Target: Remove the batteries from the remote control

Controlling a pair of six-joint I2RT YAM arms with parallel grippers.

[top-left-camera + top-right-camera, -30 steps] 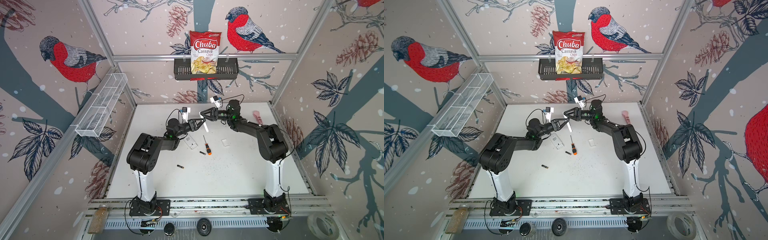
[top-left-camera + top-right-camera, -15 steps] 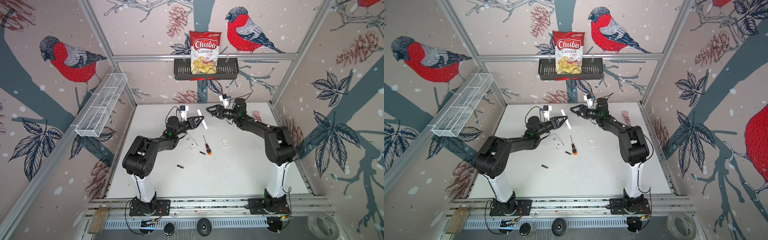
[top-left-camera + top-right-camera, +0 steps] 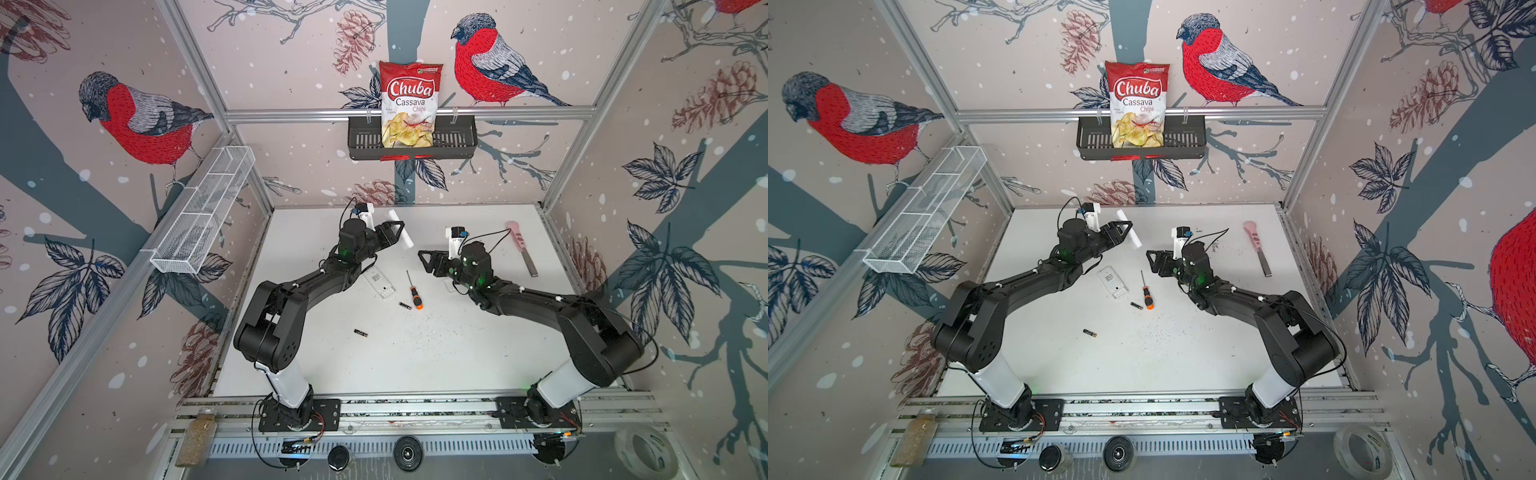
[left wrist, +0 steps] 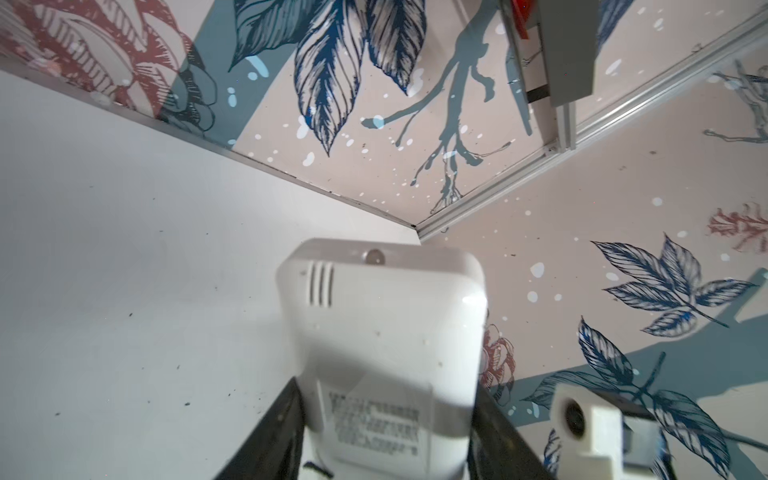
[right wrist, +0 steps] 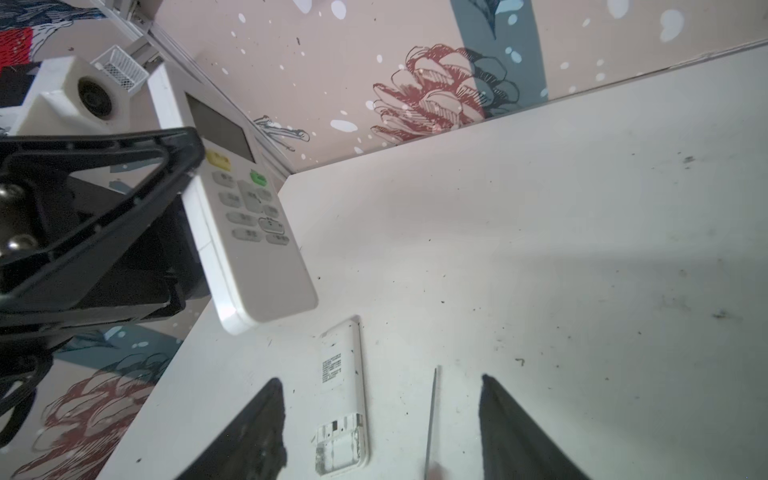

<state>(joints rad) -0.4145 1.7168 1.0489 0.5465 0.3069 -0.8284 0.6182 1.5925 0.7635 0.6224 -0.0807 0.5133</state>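
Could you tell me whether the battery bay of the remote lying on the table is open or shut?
Open: the remote lies face down on the table, its end bay uncovered.

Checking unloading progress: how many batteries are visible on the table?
2. The near battery lies alone toward the arm bases; the far battery lies by the screwdriver handle. Others may be hidden inside the held remote in the left claw.
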